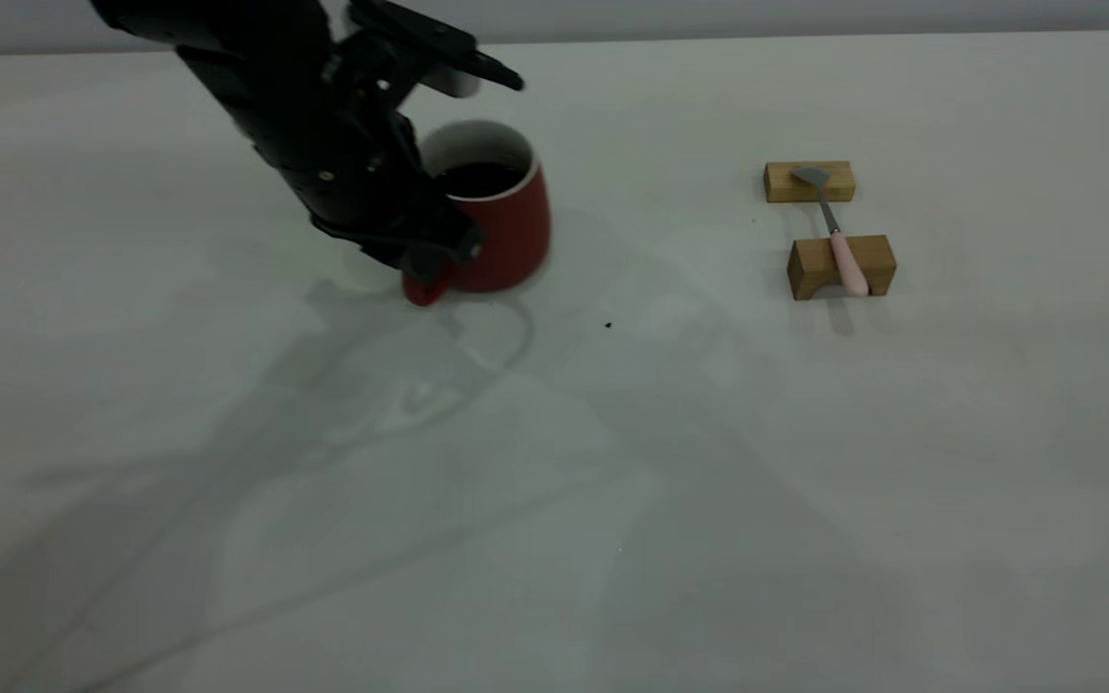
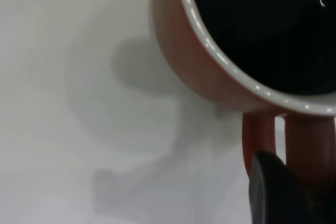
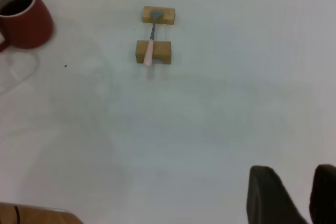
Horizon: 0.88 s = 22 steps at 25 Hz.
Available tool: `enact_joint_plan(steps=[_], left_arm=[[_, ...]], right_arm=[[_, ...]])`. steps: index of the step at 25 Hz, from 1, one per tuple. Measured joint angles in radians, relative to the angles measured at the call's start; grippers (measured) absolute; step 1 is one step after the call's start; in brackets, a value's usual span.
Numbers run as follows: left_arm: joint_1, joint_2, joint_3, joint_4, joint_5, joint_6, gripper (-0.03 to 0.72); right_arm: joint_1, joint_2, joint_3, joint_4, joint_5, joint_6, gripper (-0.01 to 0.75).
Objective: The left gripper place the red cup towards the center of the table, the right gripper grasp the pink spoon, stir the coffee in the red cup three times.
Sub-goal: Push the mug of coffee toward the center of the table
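So the desk (image 1: 612, 500) is one big off-white surface and nearly everything sits along its far side. The left tool (image 1: 434, 260) comes down from the far left and is pinching the loop handle of the red cup (image 1: 506, 226), low on the side of the cup facing the camera; in the left wrist view you can see one dark finger (image 2: 278, 192) pressed right against the handle. Grabbing the handle makes sense to me, since it keeps the fingers out of the coffee (image 1: 479, 178) and leaves the mouth of the cup open for stirring later. The cup is upright, a bit left of the middle, so I'd guess it's partway to its spot. Over to the right, well apart from the cup, there are two wooden blocks (image 1: 840, 265), and the pink spoon (image 1: 838, 241) lies bridged across them, bowl on the far block, pink handle on the near one. That props it off the desk so fingers can get around it. The right tool (image 3: 298, 195) hangs back near its own side, far from the spoon, fingers spread with a gap between them and holding nothing.
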Motion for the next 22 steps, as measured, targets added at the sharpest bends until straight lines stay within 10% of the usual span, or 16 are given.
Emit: enact_joint_plan(steps=[17, 22], left_arm=[[-0.069, 0.002, 0.000, -0.002, -0.003, -0.032, 0.225], [-0.066, -0.014, 0.000, 0.015, 0.005, -0.012, 0.546]], right_arm=[[0.000, 0.000, 0.000, 0.000, 0.000, 0.000, 0.238], [0.000, 0.000, 0.000, 0.000, 0.000, 0.000, 0.238]])
